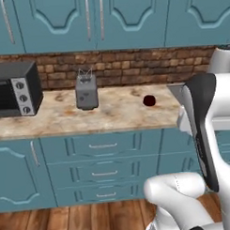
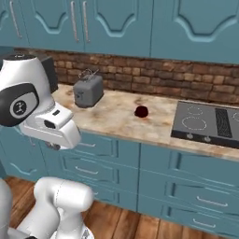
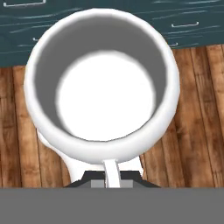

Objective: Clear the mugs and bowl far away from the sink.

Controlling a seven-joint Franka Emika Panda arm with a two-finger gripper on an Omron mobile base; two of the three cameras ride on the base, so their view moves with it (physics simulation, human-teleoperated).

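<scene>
A white mug (image 3: 103, 87) takes up most of the hand view, seen from above into its empty inside. My gripper (image 3: 111, 178) is shut on it by its handle, holding it in the air over the wooden floor (image 3: 197, 113) in front of the teal drawers. The dark maroon mug (image 1: 149, 100) (image 2: 141, 111) stands on the beige counter (image 1: 112, 114), right of the toaster and left of the stovetop. The bowl and the sink are out of view.
A grey toaster (image 1: 86, 92) (image 2: 87, 90) stands at the back of the counter, with a black microwave (image 1: 15, 89) at the far left. The black stovetop (image 2: 207, 122) lies at the right. Teal drawers (image 1: 103, 159) run below the counter and teal cabinets hang above.
</scene>
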